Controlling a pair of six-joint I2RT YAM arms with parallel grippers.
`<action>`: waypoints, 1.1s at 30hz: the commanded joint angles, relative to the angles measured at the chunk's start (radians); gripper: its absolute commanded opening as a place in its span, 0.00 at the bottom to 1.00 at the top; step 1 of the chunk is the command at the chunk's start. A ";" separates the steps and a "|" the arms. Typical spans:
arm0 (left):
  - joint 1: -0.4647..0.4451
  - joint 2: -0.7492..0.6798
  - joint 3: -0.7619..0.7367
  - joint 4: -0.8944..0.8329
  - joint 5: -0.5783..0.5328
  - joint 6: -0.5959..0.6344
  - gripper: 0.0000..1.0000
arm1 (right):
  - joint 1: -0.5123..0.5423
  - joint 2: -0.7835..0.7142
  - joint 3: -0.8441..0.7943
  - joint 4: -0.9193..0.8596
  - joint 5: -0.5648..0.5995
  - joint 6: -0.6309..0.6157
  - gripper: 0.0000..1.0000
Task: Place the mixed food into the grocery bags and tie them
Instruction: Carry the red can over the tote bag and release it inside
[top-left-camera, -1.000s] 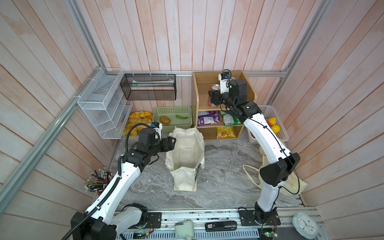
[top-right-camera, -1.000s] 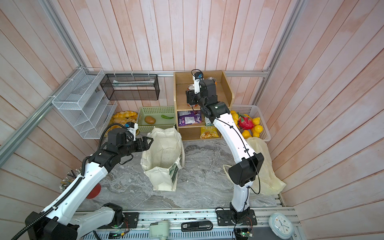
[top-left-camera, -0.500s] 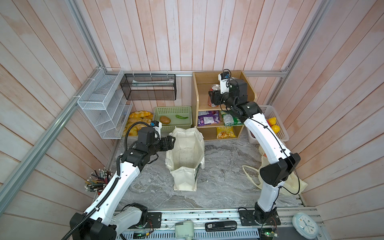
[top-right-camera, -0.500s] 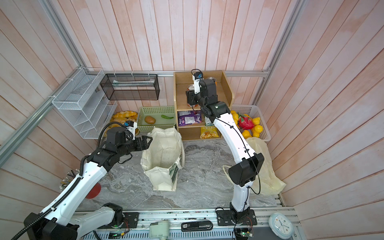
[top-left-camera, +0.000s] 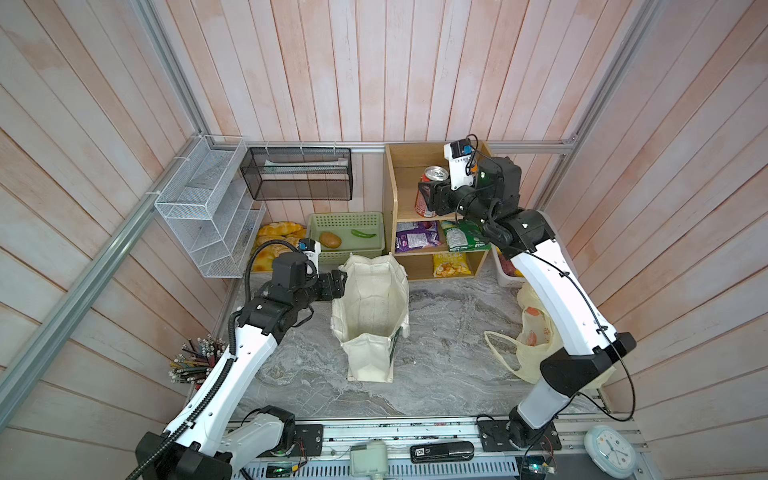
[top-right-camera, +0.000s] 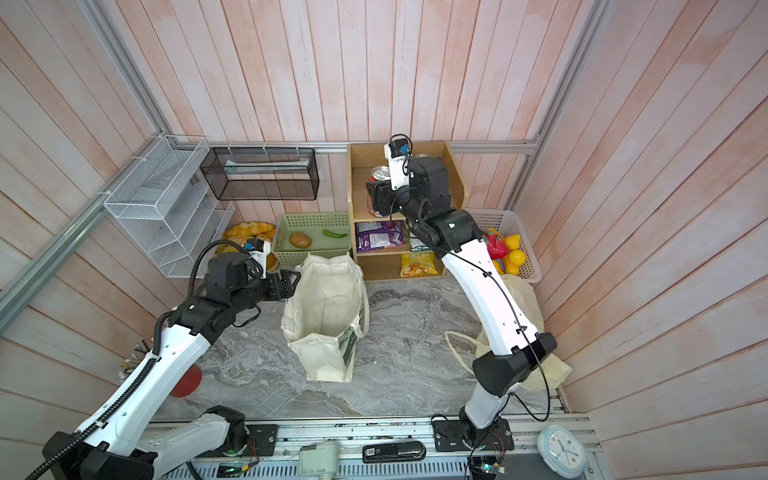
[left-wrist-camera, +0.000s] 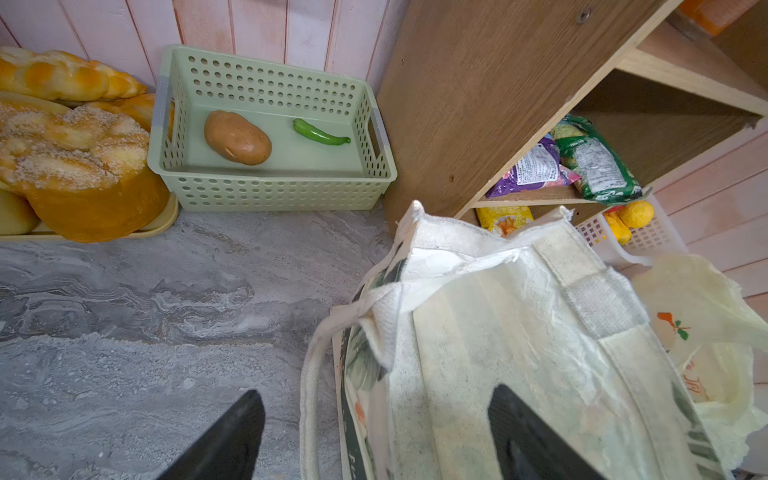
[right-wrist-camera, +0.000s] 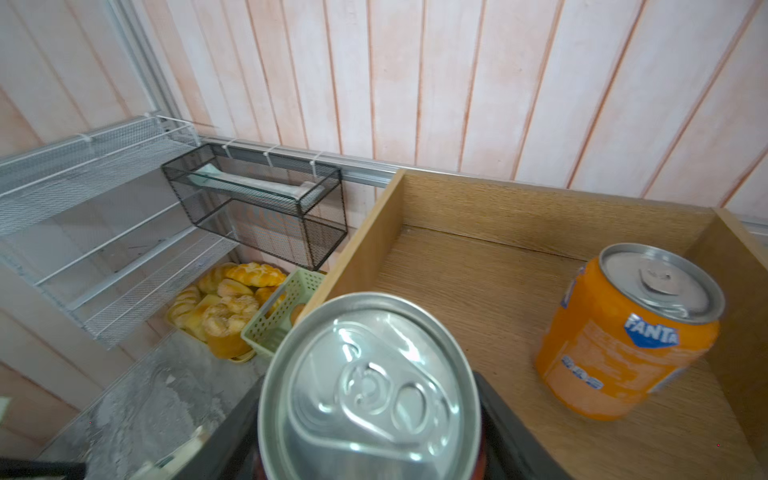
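Since a second ago: some movement. The left arm has edged slightly back; the right arm has risen and shifted.

- Left gripper (top-left-camera: 340, 283): jaws apart, straddling the tote's (top-left-camera: 368, 365) left rim, one finger outside and one over the mouth. Not pinching it. The arm reaches low and forward, wrist level.
- Tote: upright, mouth gaping, inside looks empty.
- Purple packet (top-left-camera: 415, 237): on the middle shelf (top-left-camera: 392, 187), untouched.
- Red can (right-wrist-camera: 365, 382): on the top shelf. The right gripper (top-left-camera: 429, 194) is clamped on its sides. Whether it is lifted, can't tell.
- Right arm: stretched up and far back, elbow low over the plastic bag (top-left-camera: 536, 336).
- Plastic bag: slumped and untied.
- Lemon (top-right-camera: 515, 257): in the basket (top-right-camera: 528, 232).

Progress, by my reading: first pick under way. Nothing bagged, nothing tied.
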 joint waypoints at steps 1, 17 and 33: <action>0.003 0.004 -0.031 0.006 0.019 0.009 0.87 | 0.080 -0.072 -0.096 0.153 -0.050 -0.007 0.08; 0.004 -0.015 -0.108 0.047 0.085 0.012 0.71 | 0.240 -0.075 -0.657 0.575 -0.106 0.026 0.08; 0.004 0.010 -0.129 0.096 0.153 -0.014 0.00 | 0.320 0.144 -0.798 0.821 0.045 -0.062 0.04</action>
